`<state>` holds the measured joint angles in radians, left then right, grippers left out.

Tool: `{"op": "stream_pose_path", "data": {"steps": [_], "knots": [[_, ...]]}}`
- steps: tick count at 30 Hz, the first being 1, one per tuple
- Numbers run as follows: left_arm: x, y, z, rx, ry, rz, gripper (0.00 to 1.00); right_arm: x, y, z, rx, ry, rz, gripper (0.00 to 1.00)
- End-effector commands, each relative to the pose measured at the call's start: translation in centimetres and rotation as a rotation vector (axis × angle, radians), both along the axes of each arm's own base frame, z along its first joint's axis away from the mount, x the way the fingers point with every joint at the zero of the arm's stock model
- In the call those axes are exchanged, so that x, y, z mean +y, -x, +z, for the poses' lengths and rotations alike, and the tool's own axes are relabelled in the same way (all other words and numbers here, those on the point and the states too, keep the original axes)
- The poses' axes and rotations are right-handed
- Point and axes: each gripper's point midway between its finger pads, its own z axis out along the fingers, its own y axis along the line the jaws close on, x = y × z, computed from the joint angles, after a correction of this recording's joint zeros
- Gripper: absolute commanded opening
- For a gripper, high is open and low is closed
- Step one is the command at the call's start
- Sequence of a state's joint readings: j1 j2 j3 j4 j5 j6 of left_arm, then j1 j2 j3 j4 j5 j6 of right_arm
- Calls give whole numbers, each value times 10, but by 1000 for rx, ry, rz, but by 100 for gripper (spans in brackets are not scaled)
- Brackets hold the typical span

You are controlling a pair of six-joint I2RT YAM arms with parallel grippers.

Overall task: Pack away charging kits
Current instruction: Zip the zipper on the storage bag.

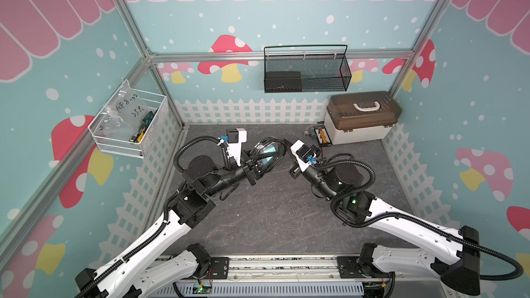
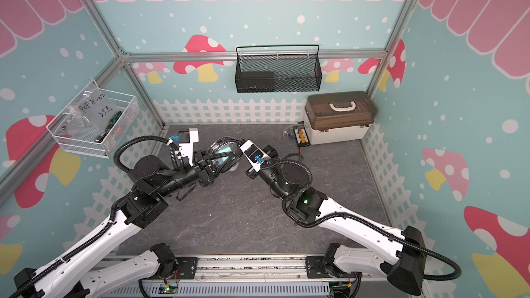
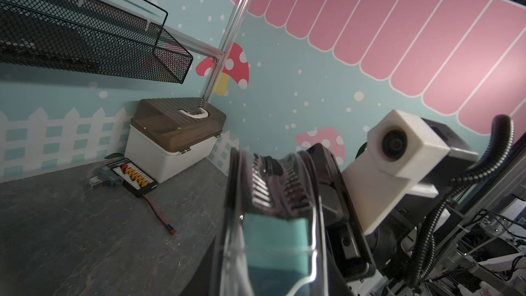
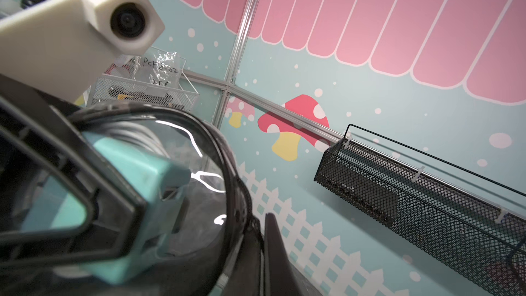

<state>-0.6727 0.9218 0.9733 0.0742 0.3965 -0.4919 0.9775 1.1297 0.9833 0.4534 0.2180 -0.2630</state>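
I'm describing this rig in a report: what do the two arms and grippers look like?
The left arm and right arm have white shells, black joints and round black motors. Black ribbed hoses loop along each. White boxy cameras sit on the wrists. The left gripper and right gripper are black.

A black-rimmed pouch (image 1: pixel 259 147) is gripped between the fingers of the left gripper (image 1: pixel 266 157), and a teal charger (image 1: pixel 270 149) is seen through its clear window. The closed tip of the right gripper (image 1: pixel 287 142) is placed at the pouch's rim, on the side away from the left gripper. Beyond the right gripper, a black board with orange connectors (image 1: pixel 322 136) is laid just beside a beige box (image 1: pixel 360 131).
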Motion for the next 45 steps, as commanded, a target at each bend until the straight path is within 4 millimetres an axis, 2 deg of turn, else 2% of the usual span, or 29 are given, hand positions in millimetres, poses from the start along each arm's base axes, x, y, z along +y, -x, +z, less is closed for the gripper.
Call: {"op": "stream_pose_path", "data": {"steps": [1, 7, 10, 15, 20, 26, 32, 38, 39, 42, 45], "knots": [[-2, 8, -35, 72, -136, -60, 0, -17, 1, 32, -108, 15, -25, 0], [1, 11, -53, 109, -203, -93, 0, -19, -4, 24, -163, 113, -6, 0], [4, 6, -65, 151, -252, -65, 0, -9, 11, 3, -308, 231, 77, 0], [2, 8, -88, 210, -317, -93, 0, -13, 1, -3, -269, 299, 67, 0], [3, 11, -110, 258, -363, -96, 0, -7, 2, -19, -344, 414, 93, 0], [-9, 6, -141, 313, -460, -87, 0, -9, 1, -22, -384, 483, 101, 0], [-14, 3, -155, 330, -494, -89, 0, -6, -1, -22, -388, 528, 136, 0], [-29, -9, -166, 361, -505, -99, 0, 9, 14, -24, -356, 490, 278, 0], [-29, -17, -169, 372, -499, -66, 0, 9, 8, -22, -342, 465, 256, 4], [-21, -59, -180, 429, -433, 151, 0, -2, -22, -24, -259, 413, 95, 38], [-18, -93, -197, 511, -241, 289, 0, -34, -60, -37, -128, 353, -152, 57]]}}
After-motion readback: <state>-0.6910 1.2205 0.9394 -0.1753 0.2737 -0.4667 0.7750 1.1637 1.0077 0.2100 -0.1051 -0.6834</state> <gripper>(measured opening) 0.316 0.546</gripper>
